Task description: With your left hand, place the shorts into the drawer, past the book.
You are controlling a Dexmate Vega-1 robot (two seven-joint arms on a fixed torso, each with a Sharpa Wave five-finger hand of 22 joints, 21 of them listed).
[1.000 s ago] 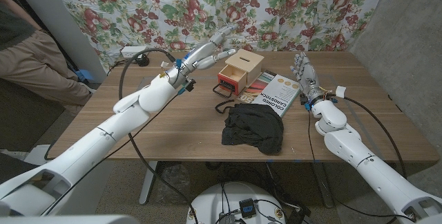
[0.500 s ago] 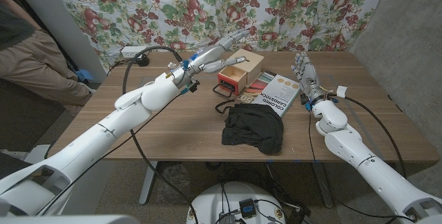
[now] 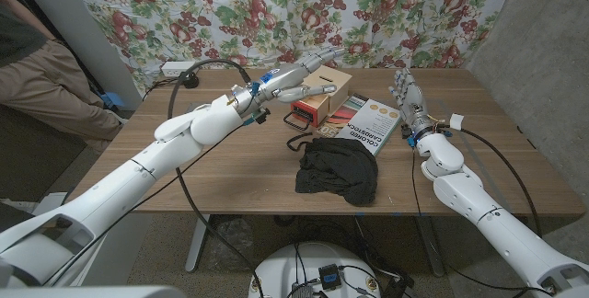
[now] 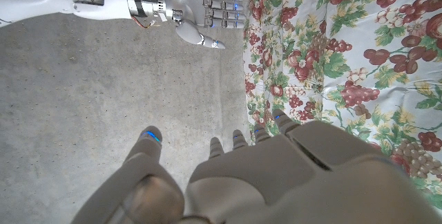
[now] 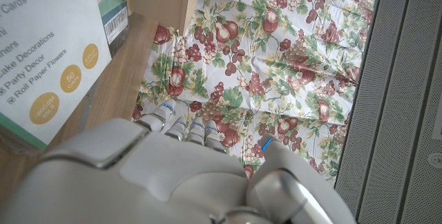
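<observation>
My left hand (image 3: pixel 299 73) over drawer (image 3: pixel 317 94), fingers apart, holding nothing. Shorts (image 3: pixel 339 170) lie near, by book (image 3: pixel 363 125). Right hand (image 3: pixel 407 100) fingers apart.

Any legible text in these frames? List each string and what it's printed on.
All on the book cover, right wrist view:
"Cards" (cut off at the edge)
"ake Decorations" (first letter cut off)
"Roll Paper Flowers"
"50" in a gold circle
Other gold circles and the barcode digits: too small to read.
Head view: the book shows large dark title lettering, "COLORED CARDSTOCK".
</observation>
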